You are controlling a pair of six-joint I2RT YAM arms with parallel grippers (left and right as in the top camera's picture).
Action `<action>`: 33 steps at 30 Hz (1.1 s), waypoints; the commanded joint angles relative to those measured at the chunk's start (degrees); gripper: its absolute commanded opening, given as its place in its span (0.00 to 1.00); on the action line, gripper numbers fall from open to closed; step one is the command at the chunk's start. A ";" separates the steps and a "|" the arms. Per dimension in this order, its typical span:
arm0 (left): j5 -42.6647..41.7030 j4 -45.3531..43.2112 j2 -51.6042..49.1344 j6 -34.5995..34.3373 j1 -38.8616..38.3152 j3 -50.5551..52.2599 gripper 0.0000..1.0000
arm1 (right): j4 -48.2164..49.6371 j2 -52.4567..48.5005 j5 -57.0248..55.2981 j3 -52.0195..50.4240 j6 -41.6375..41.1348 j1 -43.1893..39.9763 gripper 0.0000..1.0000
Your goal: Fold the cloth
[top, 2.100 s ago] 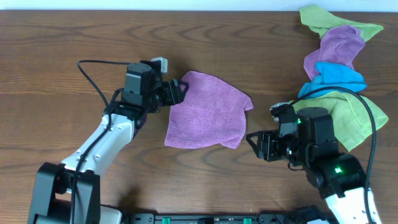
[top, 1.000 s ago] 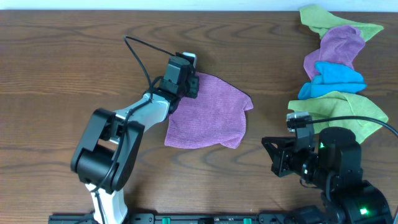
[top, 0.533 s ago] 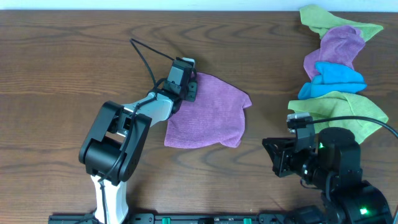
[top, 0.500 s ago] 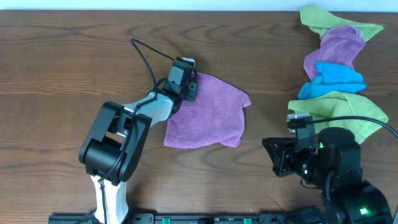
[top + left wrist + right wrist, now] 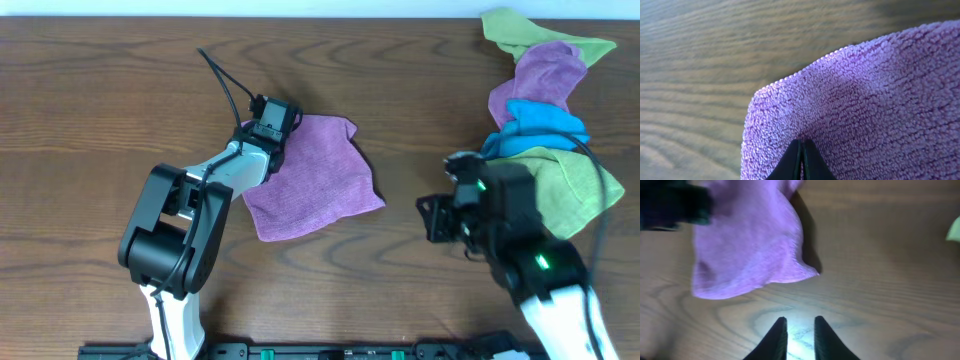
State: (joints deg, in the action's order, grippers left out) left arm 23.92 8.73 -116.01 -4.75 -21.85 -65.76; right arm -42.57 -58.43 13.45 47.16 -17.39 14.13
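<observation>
Purple cloth (image 5: 315, 175): lies rumpled but mostly spread on the table, left of the middle, one corner towards my right arm
My left gripper (image 5: 801, 150): fingertips pressed together, pinching the cloth's far-left corner
My right gripper (image 5: 800, 330): fingers a narrow gap apart, holding nothing, high over bare wood beside the cloth's right edge, not touching it
Table (image 5: 100, 80): dark wood grain
Heap (image 5: 540, 90): green, mauve and blue cloths, far right, well apart

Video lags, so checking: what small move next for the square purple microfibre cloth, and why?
Probably ease the open right gripper forward to the nearest corner of the square purple microfibre cloth: the left gripper pinches one corner, and the right hangs empty, short of it.
</observation>
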 commanded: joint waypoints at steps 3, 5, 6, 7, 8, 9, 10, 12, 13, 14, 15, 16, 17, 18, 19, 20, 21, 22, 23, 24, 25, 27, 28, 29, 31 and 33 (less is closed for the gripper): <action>1.79 5.38 -2.38 -4.46 2.05 2.10 0.06 | 4.57 -11.96 6.14 -0.79 0.09 -0.22 0.10; 1.70 7.50 -2.38 -6.73 2.86 2.10 0.05 | 5.90 -15.06 7.26 -0.79 0.09 -0.22 0.13; 1.64 8.02 -2.38 -7.13 3.10 2.10 0.05 | 6.05 -15.76 7.82 -0.79 0.09 -0.22 0.19; 1.55 8.57 -2.38 -7.08 3.23 2.10 0.06 | 6.14 -16.68 9.07 -0.79 0.09 -0.20 0.34; 1.57 8.94 -2.38 -7.06 3.26 2.10 0.06 | 6.08 -17.31 10.49 -0.79 0.09 -0.15 0.44; 1.53 9.18 -2.38 -7.06 3.23 2.10 0.05 | 5.99 -18.01 12.07 -0.79 0.09 -0.09 0.56; 1.53 9.33 -2.38 -7.06 3.23 2.10 0.06 | 5.99 -18.58 12.94 -0.79 0.07 0.04 0.63; 1.53 9.42 -2.38 -7.08 3.23 2.10 0.06 | 8.90 -21.14 16.81 -0.83 0.02 0.52 0.75; 1.53 9.42 -2.38 -7.08 3.23 2.10 0.06 | 10.27 -22.05 18.86 -0.83 0.02 0.59 0.77; 1.53 9.44 -2.38 -7.08 3.23 2.10 0.06 | 11.76 -23.28 21.05 -0.83 0.00 0.79 0.79; 1.51 9.46 -2.38 -7.08 3.23 2.10 0.06 | 13.18 -25.27 21.55 -0.83 -1.11 1.09 0.81; 1.51 9.46 -2.38 -7.08 3.23 2.10 0.06 | 13.68 -26.40 21.57 -0.83 -1.90 1.29 0.84; 1.51 9.44 -2.38 -7.08 3.23 2.10 0.06 | 14.27 -27.76 22.18 -0.83 -2.62 1.57 0.85; 1.51 9.46 -2.38 -7.08 3.23 2.10 0.06 | 15.54 -29.46 25.03 -0.83 -2.97 1.70 0.86; 1.51 9.44 -2.38 -7.08 3.23 2.10 0.06 | 16.57 -30.47 27.34 -0.85 -3.17 1.70 0.86; 1.51 9.42 -2.38 -7.08 3.23 2.10 0.05 | 17.77 -31.52 28.81 -0.85 -3.87 1.70 0.87; 1.51 9.40 -2.38 -7.08 3.23 2.10 0.06 | 18.91 -32.39 28.83 -0.85 -4.96 1.70 0.89; 1.51 9.42 -2.38 -7.08 3.23 2.10 0.06 | 19.96 -33.07 28.85 -0.85 -5.73 1.70 0.91; 1.51 9.42 -2.38 -7.08 3.23 2.10 0.06 | 20.70 -33.53 28.85 -0.90 -6.45 1.70 0.92; 1.51 9.42 -2.38 -7.08 3.23 2.10 0.06 | 21.20 -33.86 28.85 -0.92 -7.30 1.70 0.93; 1.51 9.42 -2.38 -7.08 3.23 2.10 0.06 | 21.42 -34.14 28.96 -0.94 -7.91 1.70 0.94; 1.51 9.22 -2.38 -7.08 3.23 2.10 0.05 | 21.40 -34.49 29.33 -1.25 -9.03 1.73 0.94; 1.49 9.09 -2.38 -7.08 3.23 2.10 0.06 | 21.42 -34.49 29.33 -1.53 -9.88 1.75 0.94; 1.44 8.96 -2.38 -7.08 3.23 2.10 0.06 | 21.99 -34.49 29.29 -2.03 -10.91 1.84 0.95; 0.66 8.81 -2.38 -7.08 3.23 2.10 0.06 | 24.13 -34.49 29.70 -3.32 -13.00 2.10 0.96; -0.39 8.76 -2.38 -7.08 3.23 2.10 0.06 | 28.24 -34.49 30.10 -5.40 -16.11 2.67 0.97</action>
State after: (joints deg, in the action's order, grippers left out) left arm 28.69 16.21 -115.61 -10.74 -19.22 -66.00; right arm -16.40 -92.62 41.74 44.01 -28.53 15.75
